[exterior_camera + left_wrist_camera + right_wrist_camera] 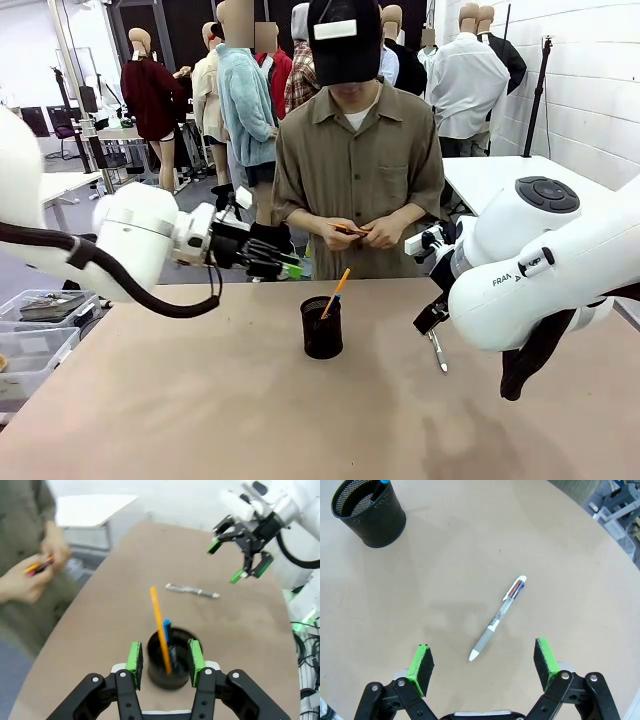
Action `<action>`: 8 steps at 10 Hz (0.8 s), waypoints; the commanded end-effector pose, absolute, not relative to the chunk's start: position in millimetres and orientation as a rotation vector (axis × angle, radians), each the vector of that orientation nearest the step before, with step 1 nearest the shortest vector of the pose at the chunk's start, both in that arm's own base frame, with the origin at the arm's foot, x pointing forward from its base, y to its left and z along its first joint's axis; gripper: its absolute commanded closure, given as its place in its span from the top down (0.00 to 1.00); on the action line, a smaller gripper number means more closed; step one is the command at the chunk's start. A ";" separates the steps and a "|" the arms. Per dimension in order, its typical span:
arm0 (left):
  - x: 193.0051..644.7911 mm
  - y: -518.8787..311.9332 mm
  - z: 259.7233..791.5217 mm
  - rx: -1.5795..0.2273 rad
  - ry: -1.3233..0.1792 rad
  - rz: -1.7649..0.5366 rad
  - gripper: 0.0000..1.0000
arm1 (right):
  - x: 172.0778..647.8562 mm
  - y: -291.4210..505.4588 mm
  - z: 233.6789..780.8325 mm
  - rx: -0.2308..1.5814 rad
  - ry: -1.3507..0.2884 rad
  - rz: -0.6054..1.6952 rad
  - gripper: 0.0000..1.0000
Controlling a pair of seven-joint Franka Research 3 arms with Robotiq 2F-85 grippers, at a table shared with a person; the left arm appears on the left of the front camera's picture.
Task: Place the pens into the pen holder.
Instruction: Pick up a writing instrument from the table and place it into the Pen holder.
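- Your left gripper (285, 262) hangs above the table (180, 400), up and to the left of the pen holder (321, 330). Its jaws are part-way apart and there is nothing between the green pads.
- Your right gripper (483, 665) is spread wide and holds nothing. It hovers over the silver-grey pen (500, 617) without touching it.
- You can see that this pen has a clear barrel, a grey grip, a white tip and clip, and red and blue sliders. It lies flat on the table, to the right of the holder and well apart from it.
- You will find the pen holder, a black mesh cup with a solid rim, upright near the middle of the table.
- In it, the orange-yellow pen (160, 630) leans and sticks out well above the rim. A dark pen (167, 628) with a blue top sits beside it.
- Your left wrist comes in level from the left, with the fingers aimed right and slightly down at the holder. In its own view the cup sits in the gap between the pads.
- Your right wrist points down at the table, with its bulky elbow low in the foreground.
- You have open tabletop between holder and pen, while the table's curved edge runs beyond the pen.
- Past the far edge, the person's hands (350, 232) hold a slim orange stick (347, 230) off the table.
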State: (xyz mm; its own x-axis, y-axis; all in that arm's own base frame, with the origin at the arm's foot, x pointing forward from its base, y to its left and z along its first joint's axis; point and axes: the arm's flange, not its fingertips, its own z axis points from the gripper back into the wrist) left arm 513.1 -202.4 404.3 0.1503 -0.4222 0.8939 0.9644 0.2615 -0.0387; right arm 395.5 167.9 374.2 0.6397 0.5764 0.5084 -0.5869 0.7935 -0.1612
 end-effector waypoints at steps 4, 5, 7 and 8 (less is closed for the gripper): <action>456.7 -112.0 438.0 -0.335 -0.659 -0.758 0.49 | 395.0 168.1 373.8 0.020 -0.572 0.664 1.00; 453.1 -94.4 437.9 -0.321 -0.630 -0.703 0.49 | 395.0 168.1 373.8 0.020 -0.572 0.664 1.00; 442.1 -67.0 438.3 -0.305 -0.665 -0.627 0.49 | 395.0 168.1 373.8 0.020 -0.572 0.664 1.00; 438.8 -55.2 434.1 -0.297 -0.653 -0.596 0.49 | 395.0 168.1 373.8 0.020 -0.572 0.664 1.00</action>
State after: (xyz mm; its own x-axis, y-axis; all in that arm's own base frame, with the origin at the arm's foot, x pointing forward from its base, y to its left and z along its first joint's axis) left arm 446.8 -58.7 417.0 0.6206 -0.4420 0.6477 0.6137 0.7879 -0.0503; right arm 395.5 168.0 374.3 0.6395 0.5766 0.5084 -0.5871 0.7933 -0.1613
